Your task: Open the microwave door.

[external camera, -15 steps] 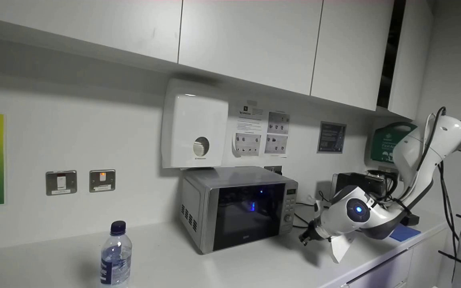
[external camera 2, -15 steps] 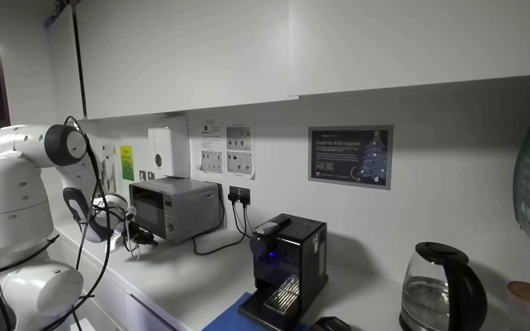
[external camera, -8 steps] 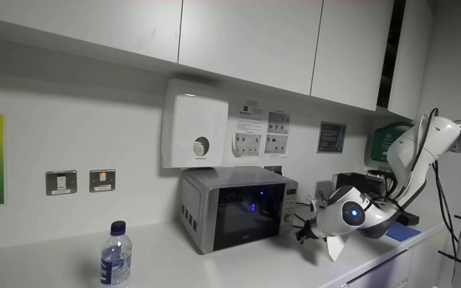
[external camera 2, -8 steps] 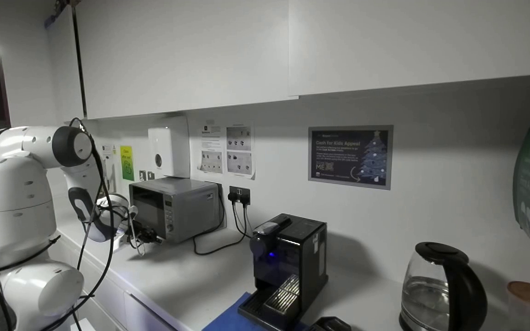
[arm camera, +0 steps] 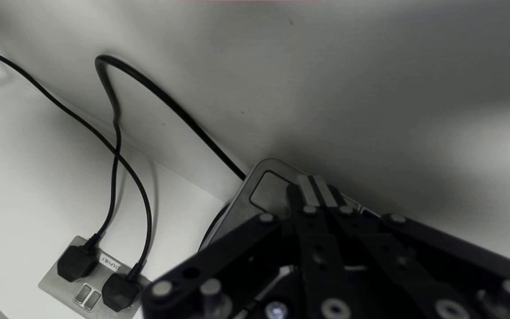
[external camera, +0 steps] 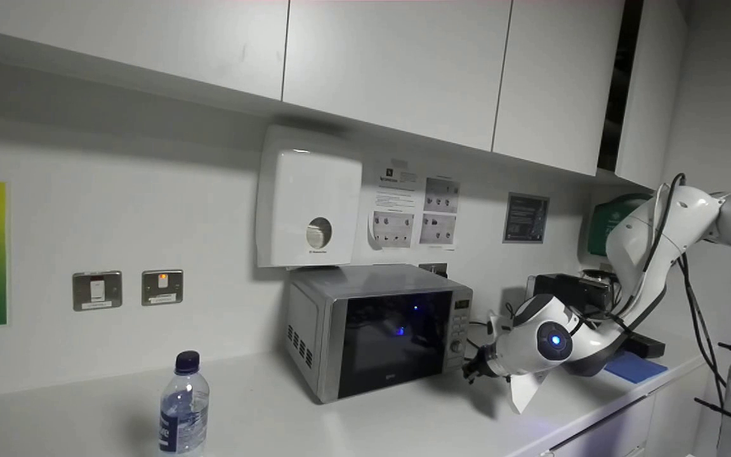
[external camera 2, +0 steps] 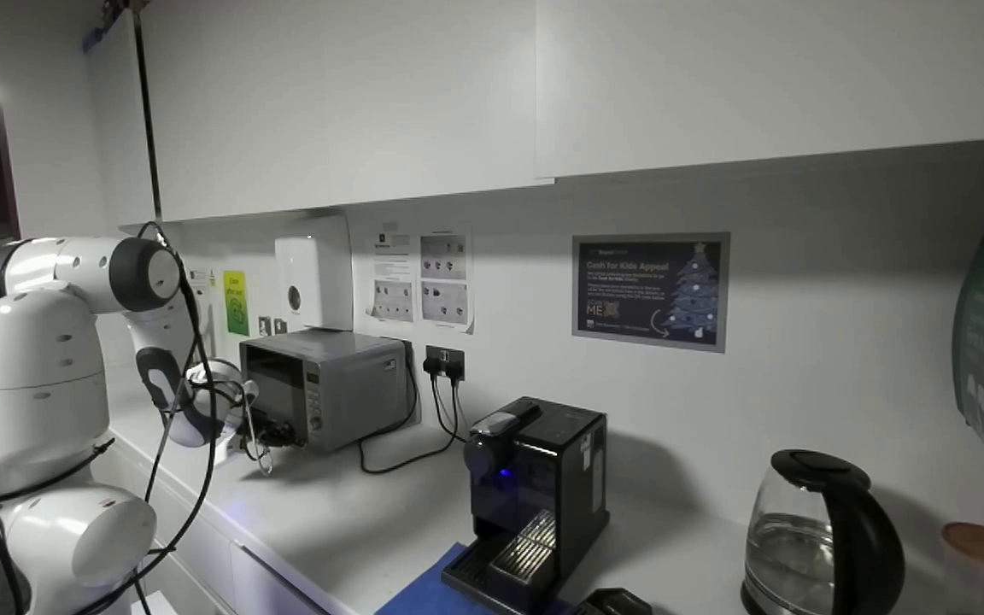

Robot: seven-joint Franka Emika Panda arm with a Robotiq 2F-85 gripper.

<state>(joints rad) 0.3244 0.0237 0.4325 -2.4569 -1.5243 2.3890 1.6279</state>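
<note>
My gripper (arm camera: 317, 190) is closed, its two fingers (arm camera: 308, 191) lying side by side and together. The microwave door (external camera: 397, 343), dark glass in a silver-grey frame, is closed on the front of the microwave (external camera: 372, 279), which sits on the white counter (external camera: 264, 406) beside the wall (external camera: 213, 190). In an exterior view my gripper hangs low above the counter, near the microwave's front corner at the control panel (external camera: 459, 324), just right of the glass there. My arm (external camera: 597, 343) extends from the right of that view, bent low, with a blue light (external camera: 555, 339) glowing on one joint; small blue glints (external camera: 400, 331) show in the door's glass. In the wrist view my fingertips (arm camera: 326, 190) overlap the microwave's grey control panel near its lower corner. Whether they touch it I can't fairly say, as the angle hides any gap.

Past them I see two black plugs (arm camera: 75, 262) in a metal socket plate (arm camera: 62, 290) on the wall. Their black cables (arm camera: 176, 107) cross, one running in beside the microwave, the other leaving at the view's edge. Above the microwave a white box (external camera: 315, 190) with a round window (external camera: 318, 232) hangs on the wall. A clear bottle (external camera: 184, 406) with a dark blue cap (external camera: 188, 362) stands upright on the counter, well apart from my gripper. In an exterior view a black coffee machine (external camera 2: 535, 491) overlaps a blue mat (external camera 2: 428, 585), and a glass kettle (external camera 2: 799, 542) with a black handle (external camera 2: 872, 547) stands farther along the counter.
</note>
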